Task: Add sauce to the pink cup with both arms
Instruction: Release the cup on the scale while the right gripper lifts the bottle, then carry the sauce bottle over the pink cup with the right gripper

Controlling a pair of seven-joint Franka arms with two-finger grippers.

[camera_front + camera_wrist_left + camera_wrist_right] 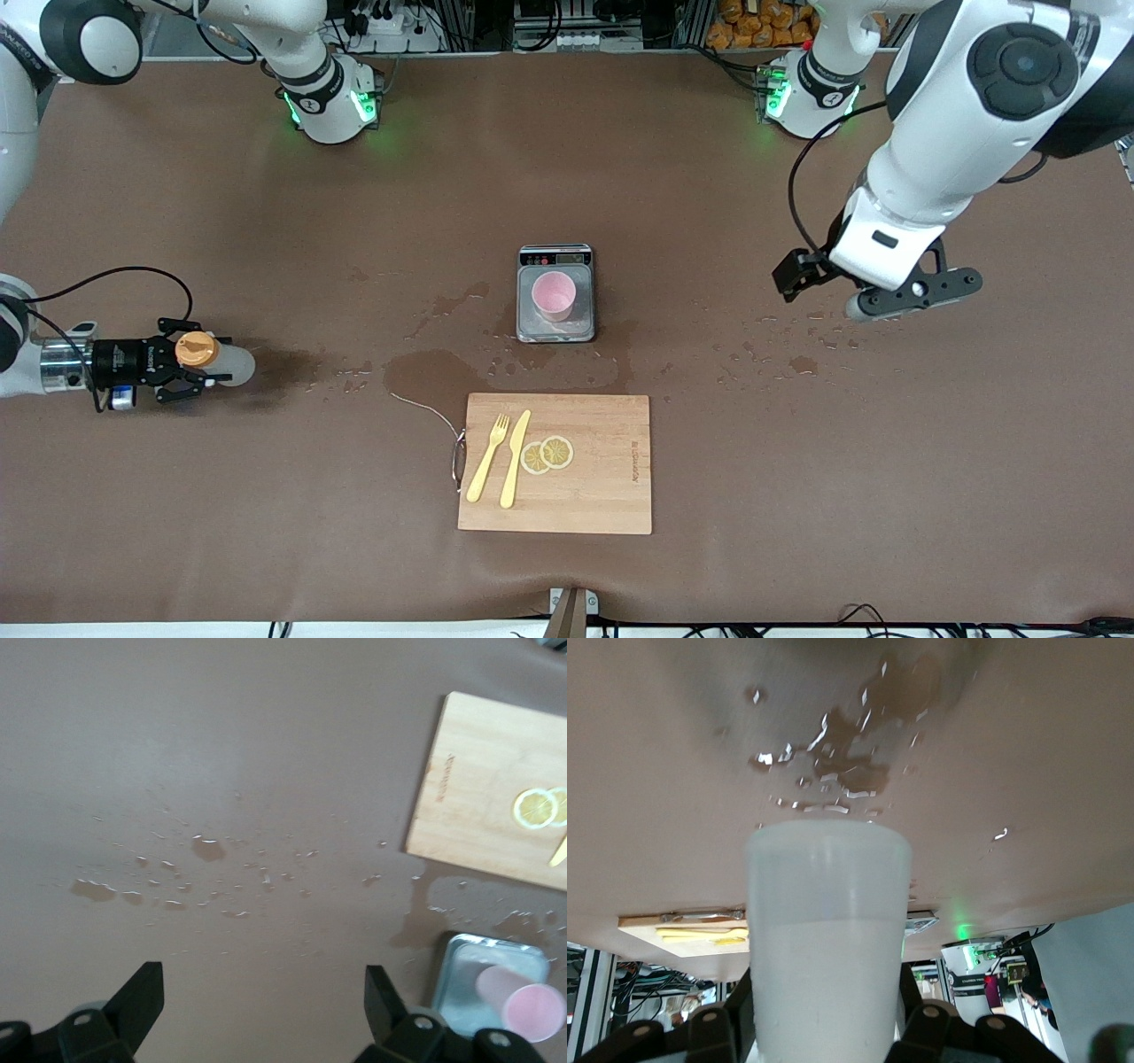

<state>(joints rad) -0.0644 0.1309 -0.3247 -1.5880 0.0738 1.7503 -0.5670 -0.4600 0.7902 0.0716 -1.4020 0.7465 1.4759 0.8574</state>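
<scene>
The sauce bottle (pixel 221 360), translucent white with an orange cap, is upright in my right gripper (pixel 190 368), which is shut on its body near the right arm's end of the table. In the right wrist view the bottle (pixel 828 921) fills the space between the fingers (pixel 713 1028). The pink cup (pixel 555 295) stands on the scale (pixel 532 331) at the table's middle. My left gripper (pixel 895 301) is open and empty, up over wet spots toward the left arm's end. In the left wrist view its fingers (pixel 142 997) are wide apart and the cup (pixel 533 1008) shows on the scale (pixel 469 979).
A wooden cutting board (pixel 602 478) lies nearer to the front camera than the scale, with a yellow fork (pixel 488 446), a yellow knife (pixel 515 458) and lemon slices (pixel 547 455) on it. Wet patches (pixel 434 372) spread around the scale and under the left gripper.
</scene>
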